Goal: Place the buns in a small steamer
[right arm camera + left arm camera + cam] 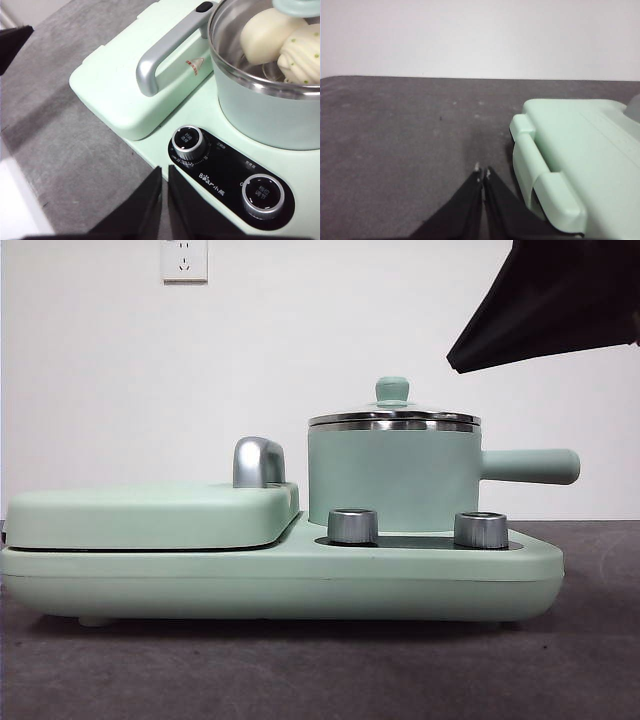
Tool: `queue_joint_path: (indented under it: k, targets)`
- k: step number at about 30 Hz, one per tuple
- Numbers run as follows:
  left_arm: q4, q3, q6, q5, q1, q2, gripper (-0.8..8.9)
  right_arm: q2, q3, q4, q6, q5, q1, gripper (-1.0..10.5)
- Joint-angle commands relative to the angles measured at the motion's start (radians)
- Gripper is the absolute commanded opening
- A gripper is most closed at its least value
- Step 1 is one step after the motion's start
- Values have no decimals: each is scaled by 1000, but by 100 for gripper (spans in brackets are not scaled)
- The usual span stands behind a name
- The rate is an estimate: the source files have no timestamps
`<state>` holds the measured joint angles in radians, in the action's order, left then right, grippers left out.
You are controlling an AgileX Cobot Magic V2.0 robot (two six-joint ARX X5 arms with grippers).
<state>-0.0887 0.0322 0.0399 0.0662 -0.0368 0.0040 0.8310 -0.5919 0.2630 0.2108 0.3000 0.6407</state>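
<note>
The small steamer (395, 475) stands on the right half of the mint-green cooker, its glass lid with the green knob (392, 390) resting on it. In the right wrist view both buns lie inside the steamer (270, 110): the smooth plain bun (267, 35) and, beside it, the folded bun with green flecks (302, 55). My right gripper (165, 170) is shut and empty, held above the cooker's front near the dials. Its arm (550, 300) shows dark at the top right. My left gripper (483, 172) is shut and empty, well above the table beside the cooker's end.
A flat griddle lid (150, 515) with a chrome handle (258, 460) covers the cooker's left half. Two steel dials (352, 525) (480, 529) stand in front of the steamer. The steamer's straight handle (530, 466) sticks out to the right. Grey table (395, 140) surrounds the cooker.
</note>
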Motion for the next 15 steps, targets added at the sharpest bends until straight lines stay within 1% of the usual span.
queue_joint_path:
  k: [1, 13, 14, 15]
  targets:
    - [6, -19, -13, 1, 0, 0, 7, 3, -13, -10, -2, 3, 7, 19]
    - [6, -19, -13, 1, 0, 0, 7, 3, -13, -13, -3, 1, 6, 19]
    - [6, -19, -13, 1, 0, 0, 7, 3, -13, -18, -19, -4, 6, 19]
    - [6, -19, -13, 1, 0, 0, 7, -5, -12, -13, -66, -16, 4, 19]
